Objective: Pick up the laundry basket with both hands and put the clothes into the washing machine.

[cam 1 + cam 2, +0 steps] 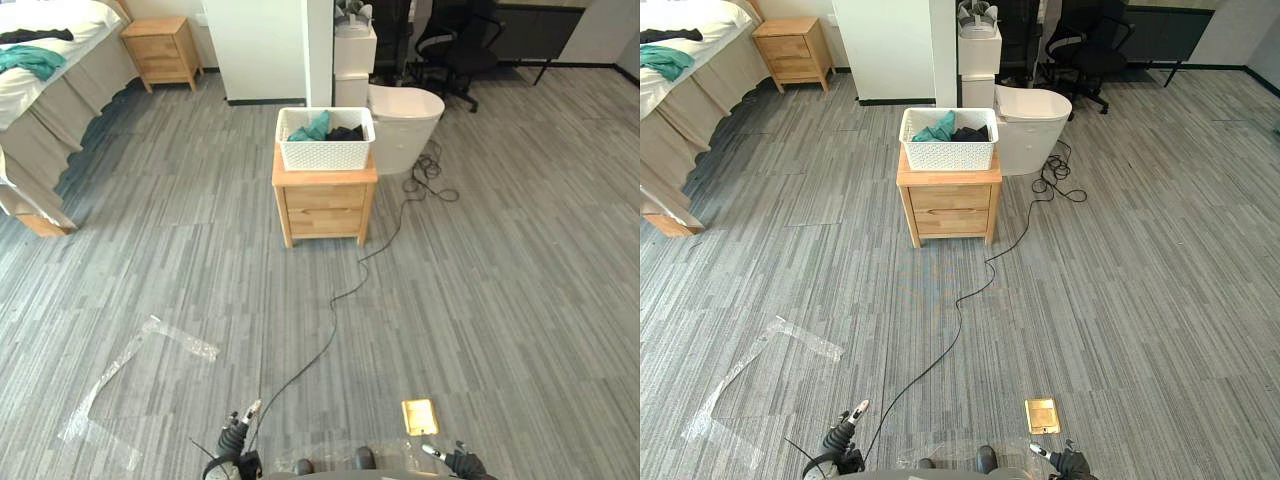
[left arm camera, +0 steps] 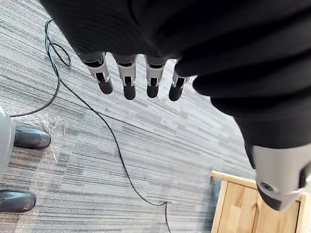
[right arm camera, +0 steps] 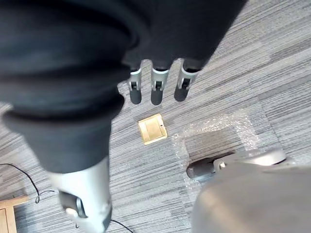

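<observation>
A white laundry basket (image 1: 324, 148) holding teal and dark clothes (image 1: 330, 128) stands on a wooden nightstand (image 1: 324, 205) across the room, far ahead of me. A white rounded toilet (image 1: 405, 125) sits just behind the nightstand on its right. My left hand (image 2: 127, 80) hangs over the grey floor with straight fingers and holds nothing; it also shows at the bottom edge (image 1: 236, 436) of the left eye view. My right hand (image 3: 156, 85) hangs the same way, fingers straight and empty, above a brass floor plate (image 3: 152, 128).
A bed (image 1: 40, 90) and a second nightstand (image 1: 160, 48) stand at the far left. A black office chair (image 1: 450, 50) is at the back right. Clear tape (image 1: 130, 365) lies on the floor at the lower left, and the brass plate (image 1: 420, 416) near my right side.
</observation>
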Tool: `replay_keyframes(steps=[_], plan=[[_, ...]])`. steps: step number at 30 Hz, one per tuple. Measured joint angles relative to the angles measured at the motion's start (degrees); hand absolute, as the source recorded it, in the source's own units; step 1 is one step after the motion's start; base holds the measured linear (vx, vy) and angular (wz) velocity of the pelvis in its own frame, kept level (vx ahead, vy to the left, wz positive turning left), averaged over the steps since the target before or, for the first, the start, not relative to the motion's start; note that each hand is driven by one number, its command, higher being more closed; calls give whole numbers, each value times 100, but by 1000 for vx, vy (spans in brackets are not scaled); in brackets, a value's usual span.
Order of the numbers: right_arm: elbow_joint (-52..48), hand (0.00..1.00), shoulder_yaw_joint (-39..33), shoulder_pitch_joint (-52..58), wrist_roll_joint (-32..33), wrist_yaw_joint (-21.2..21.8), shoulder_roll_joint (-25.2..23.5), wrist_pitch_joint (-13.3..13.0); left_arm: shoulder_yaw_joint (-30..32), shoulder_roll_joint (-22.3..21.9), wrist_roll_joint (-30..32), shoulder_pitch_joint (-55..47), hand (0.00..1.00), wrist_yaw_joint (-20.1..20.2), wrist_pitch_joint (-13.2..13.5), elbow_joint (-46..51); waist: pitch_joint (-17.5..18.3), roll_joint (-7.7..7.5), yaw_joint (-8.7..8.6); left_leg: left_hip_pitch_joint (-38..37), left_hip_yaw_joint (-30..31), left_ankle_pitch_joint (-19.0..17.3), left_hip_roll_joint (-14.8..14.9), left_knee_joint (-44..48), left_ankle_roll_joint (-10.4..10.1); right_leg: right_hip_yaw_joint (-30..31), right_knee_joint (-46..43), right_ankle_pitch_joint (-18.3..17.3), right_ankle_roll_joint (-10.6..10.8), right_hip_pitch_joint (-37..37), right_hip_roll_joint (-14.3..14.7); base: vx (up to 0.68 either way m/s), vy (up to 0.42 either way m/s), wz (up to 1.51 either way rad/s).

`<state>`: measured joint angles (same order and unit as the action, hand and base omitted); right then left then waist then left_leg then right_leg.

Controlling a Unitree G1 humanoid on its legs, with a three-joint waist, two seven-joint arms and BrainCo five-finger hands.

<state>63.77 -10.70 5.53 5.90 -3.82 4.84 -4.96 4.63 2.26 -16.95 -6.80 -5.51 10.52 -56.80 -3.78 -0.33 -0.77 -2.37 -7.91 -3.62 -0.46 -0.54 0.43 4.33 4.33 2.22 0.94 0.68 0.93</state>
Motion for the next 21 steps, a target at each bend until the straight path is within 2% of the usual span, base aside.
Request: replay_keyframes(steps=[7, 21], plan=[[-1, 0, 107, -10, -155, -116, 1, -2, -9, -5, 32, 35, 0, -79, 0, -2, 45, -66, -3, -2, 104, 63, -41, -131, 46, -106, 93, 0, 2, 17, -25, 25, 3, 6], [7, 0, 209, -111, -385, -99, 32, 46, -5, -5, 129, 59, 0, -89, 1, -1, 43, -26, 4, 39, 66, 63, -54, -120, 46, -82, 47, -14, 27, -31, -38, -6, -4, 0]])
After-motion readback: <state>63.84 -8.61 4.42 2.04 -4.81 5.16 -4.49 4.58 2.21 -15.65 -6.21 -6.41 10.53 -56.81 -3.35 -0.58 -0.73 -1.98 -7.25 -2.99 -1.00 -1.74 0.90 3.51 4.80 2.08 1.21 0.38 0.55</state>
